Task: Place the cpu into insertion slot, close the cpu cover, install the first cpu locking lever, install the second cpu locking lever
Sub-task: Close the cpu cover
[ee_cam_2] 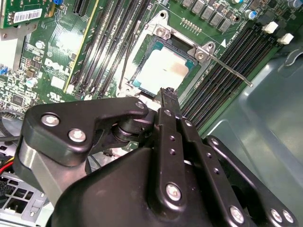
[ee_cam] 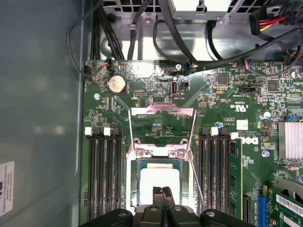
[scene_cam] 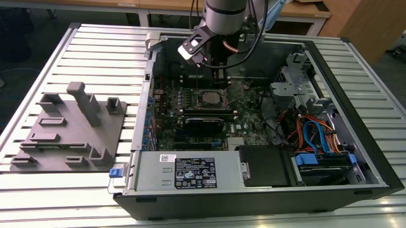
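The cpu [ee_cam: 160, 182] [ee_cam_2: 161, 68] lies flat in the insertion slot [scene_cam: 208, 98], its silvery top showing in both wrist views. The cpu cover [ee_cam: 162, 122] is swung open, standing off the far side of the slot from its hinge. One thin locking lever [ee_cam_2: 232, 72] [ee_cam: 196, 182] sticks out unlatched beside the slot. My gripper [ee_cam: 163, 195] [ee_cam_2: 168, 94] [scene_cam: 216, 71] hangs just above the cpu's near edge, its black fingers pressed together with nothing between them.
Long black memory slots [ee_cam: 102, 179] [ee_cam: 213, 175] flank the socket on both sides. A black card [scene_cam: 204, 124] sits below it, and bundled cables [scene_cam: 311, 133] lie at the exterior view's right. A grey fixture block [scene_cam: 70, 128] stands on the table left of the case.
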Robot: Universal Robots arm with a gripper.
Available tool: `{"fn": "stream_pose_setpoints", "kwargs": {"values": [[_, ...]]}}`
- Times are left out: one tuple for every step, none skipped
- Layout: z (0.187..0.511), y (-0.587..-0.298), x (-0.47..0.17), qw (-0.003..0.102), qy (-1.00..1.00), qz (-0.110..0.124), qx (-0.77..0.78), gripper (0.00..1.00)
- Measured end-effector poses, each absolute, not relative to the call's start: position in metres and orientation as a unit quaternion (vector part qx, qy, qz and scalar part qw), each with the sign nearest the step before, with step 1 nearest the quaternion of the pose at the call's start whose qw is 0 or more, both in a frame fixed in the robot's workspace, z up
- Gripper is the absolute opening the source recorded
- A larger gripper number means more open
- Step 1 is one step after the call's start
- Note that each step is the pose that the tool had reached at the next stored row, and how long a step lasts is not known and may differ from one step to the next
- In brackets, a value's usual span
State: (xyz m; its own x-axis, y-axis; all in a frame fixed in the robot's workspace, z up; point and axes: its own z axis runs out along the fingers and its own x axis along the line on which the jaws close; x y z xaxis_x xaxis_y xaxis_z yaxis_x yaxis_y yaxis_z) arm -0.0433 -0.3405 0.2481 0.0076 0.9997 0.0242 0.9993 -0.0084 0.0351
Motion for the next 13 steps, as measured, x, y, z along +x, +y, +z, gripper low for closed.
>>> {"fn": "stream_pose_setpoints", "kwargs": {"values": [[0.249,-0.341,-0.043,0.004,0.704,0.021,0.710,0.11],[0.249,-0.341,-0.043,0.004,0.704,0.021,0.710,0.11],[0.250,-0.341,-0.043,0.004,0.704,0.021,0.710,0.11],[0.251,-0.341,-0.043,0.004,0.704,0.021,0.710,0.11],[0.252,-0.341,-0.043,0.004,0.704,0.021,0.710,0.11],[0.253,-0.341,-0.043,0.004,0.704,0.021,0.710,0.11],[0.254,-0.341,-0.043,0.004,0.704,0.021,0.710,0.11],[0.255,-0.341,-0.043,0.004,0.704,0.021,0.710,0.11],[0.256,-0.341,-0.043,0.004,0.704,0.021,0.710,0.11],[0.257,-0.341,-0.043,0.004,0.704,0.021,0.710,0.11],[0.258,-0.341,-0.043,0.004,0.704,0.021,0.710,0.11],[0.259,-0.341,-0.043,0.004,0.704,0.021,0.710,0.11],[0.259,-0.341,-0.043,0.004,0.704,0.021,0.710,0.11]]}}
